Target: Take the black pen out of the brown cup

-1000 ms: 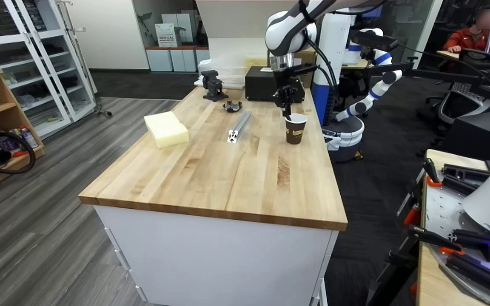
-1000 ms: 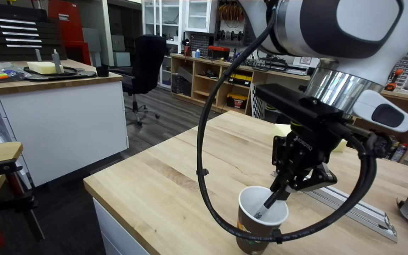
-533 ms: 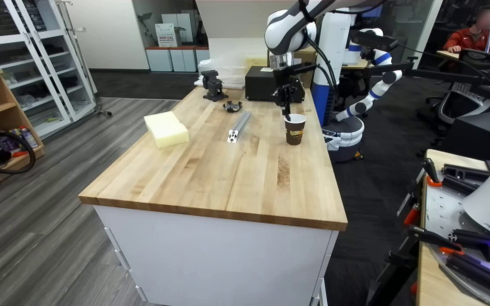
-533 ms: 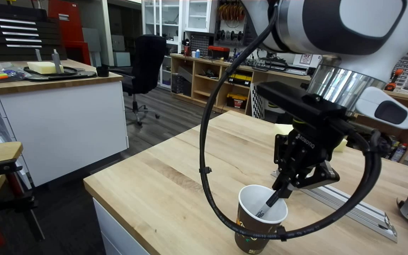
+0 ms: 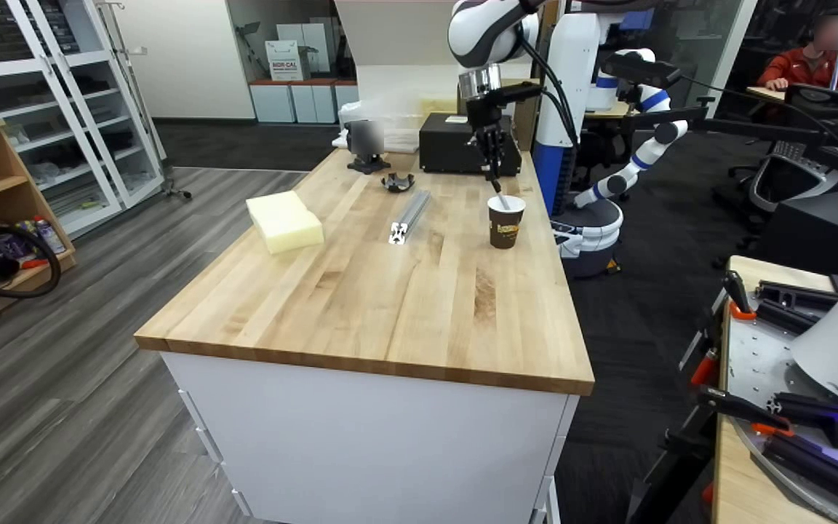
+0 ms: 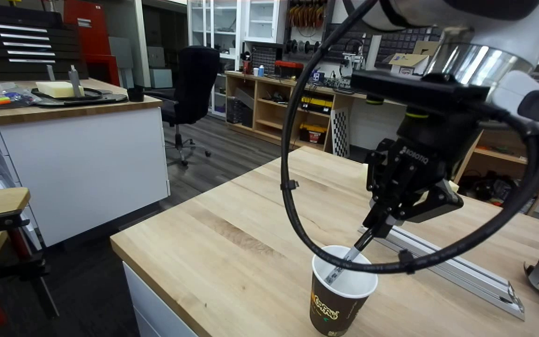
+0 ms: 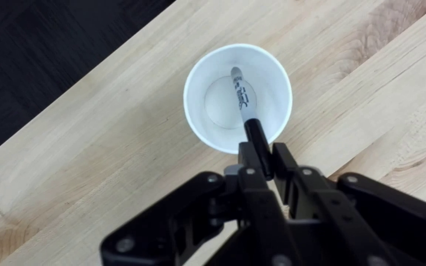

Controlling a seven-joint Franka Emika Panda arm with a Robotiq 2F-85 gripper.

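Observation:
The brown cup stands upright on the wooden table, and it shows larger in an exterior view. In the wrist view I look down into its white inside. The black pen has a black cap and a pale grey barrel with dark print. My gripper is shut on the cap end, above the cup's rim. The pen slants down into the cup, its grey end inside; it also shows in both exterior views. The gripper is apart from the cup.
A silvery metal bar, a pale yellow block, a black curved part and a black box are on the table. The arm's cable loops in front of the cup. A table edge lies close by the cup.
My gripper has risen with the pen in it, mostly within the last half second. More of the grey barrel shows above the cup. The cup stays nearly in place.

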